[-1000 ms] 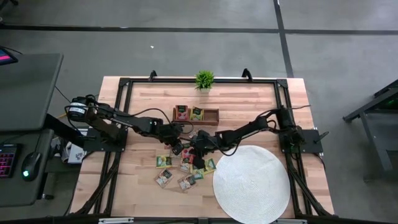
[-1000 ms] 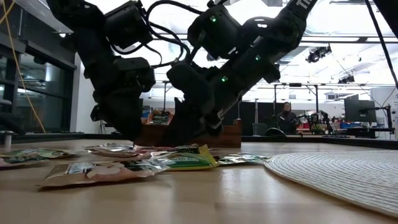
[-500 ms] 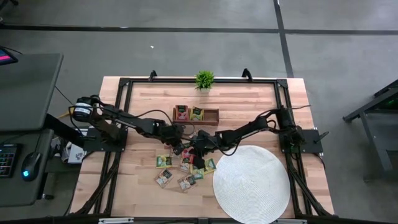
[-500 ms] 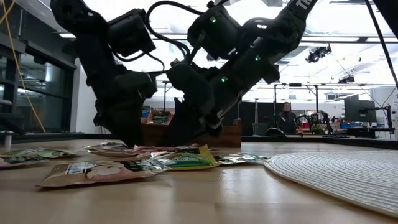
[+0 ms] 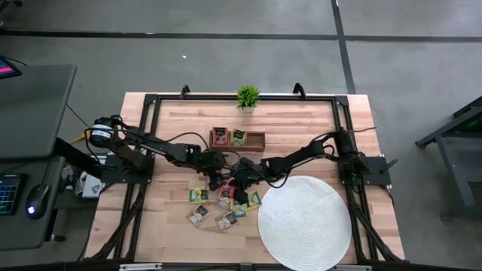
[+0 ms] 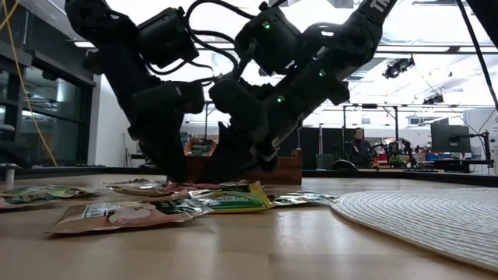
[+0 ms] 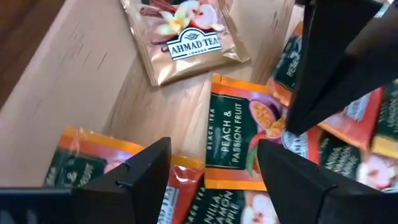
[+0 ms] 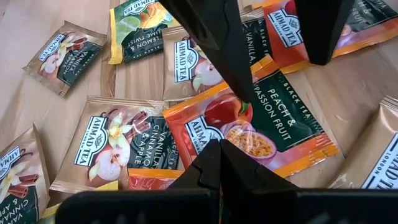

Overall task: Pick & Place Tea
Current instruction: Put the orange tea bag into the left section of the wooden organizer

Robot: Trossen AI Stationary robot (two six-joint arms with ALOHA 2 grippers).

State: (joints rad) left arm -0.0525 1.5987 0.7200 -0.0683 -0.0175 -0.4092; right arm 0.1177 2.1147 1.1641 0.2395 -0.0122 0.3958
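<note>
Several small square tea packets (image 5: 226, 202) lie flat in a loose overlapping pile at mid-table. An orange-edged "Peach & Passion Fruit" packet (image 7: 231, 134) lies among them, also seen in the right wrist view (image 8: 280, 127). My left gripper (image 7: 211, 152) is open and low over the pile (image 5: 217, 179), one finger over that packet's face, the other beyond its edge. My right gripper (image 8: 219, 149) is shut and comes down beside it (image 5: 236, 185), tips at the packet's fruit-picture end. My left gripper has one fingertip (image 8: 244, 102) down at the printed face of the peach packet; whether it touches I cannot tell. My right gripper's shut fingertips (image 7: 285, 129) stand on the packet's fruit-picture end (image 8: 239, 140), slanting down from the table's right. The packet lies flat on the others.
A shallow wooden tray (image 5: 257, 141) holding two packets sits just beyond the pile. A big round white woven mat (image 5: 305, 222) lies at the near right. A small green potted plant (image 5: 247, 95) stands at the far edge. Black frame rails run along both table sides.
My left gripper has moved a little toward the table's right, closer to my right gripper, staying low over the packets. My right gripper and the packets have kept still.
</note>
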